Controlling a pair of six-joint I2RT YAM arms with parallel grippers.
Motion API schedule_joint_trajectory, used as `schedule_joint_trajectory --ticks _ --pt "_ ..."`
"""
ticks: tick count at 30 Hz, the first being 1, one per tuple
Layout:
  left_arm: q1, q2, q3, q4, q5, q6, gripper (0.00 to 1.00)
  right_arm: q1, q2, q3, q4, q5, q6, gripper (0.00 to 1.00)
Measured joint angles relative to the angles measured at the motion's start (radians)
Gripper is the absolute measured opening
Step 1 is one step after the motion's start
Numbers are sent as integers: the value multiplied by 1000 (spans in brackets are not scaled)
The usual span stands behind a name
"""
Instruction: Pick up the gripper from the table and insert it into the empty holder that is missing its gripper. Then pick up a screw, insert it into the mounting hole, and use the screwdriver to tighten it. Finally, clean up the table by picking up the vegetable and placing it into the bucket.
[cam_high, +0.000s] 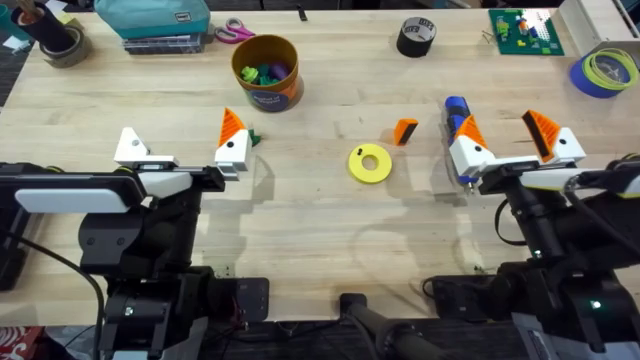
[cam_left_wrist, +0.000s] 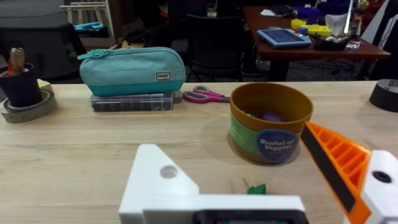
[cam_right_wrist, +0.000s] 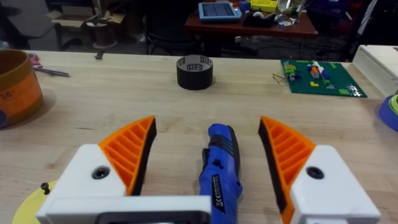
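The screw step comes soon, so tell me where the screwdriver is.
The blue screwdriver lies on the table's right side in the overhead view, between the open right gripper's fingers, right of the loose orange gripper finger.

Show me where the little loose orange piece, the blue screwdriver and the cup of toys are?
gripper (cam_high: 405, 131) finger: overhead view, middle of its orange body.
screwdriver (cam_right_wrist: 219, 165): right wrist view, blue barrel between the fingers.
bucket (cam_left_wrist: 272, 122): left wrist view, front wall above the label.
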Motion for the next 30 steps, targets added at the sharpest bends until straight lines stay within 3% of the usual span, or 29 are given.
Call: schedule_joint_trajectory --ticks 9,14,18,24,30 --pt "0 0 0 4 0 0 985 0 0 0 -1 -2 0 996" --pt "0 0 2 89 0 0 985 0 2 0 110 -6 0 997" --pt "0 0 54 10 0 0 985 0 2 29 196 -11 0 997" --pt "0 58 308 -214 0 29 985 0 4 238 54 -14 0 996" --pt "0 264 633 -427 -1 57 985 0 113 545 -230 -14 0 997"
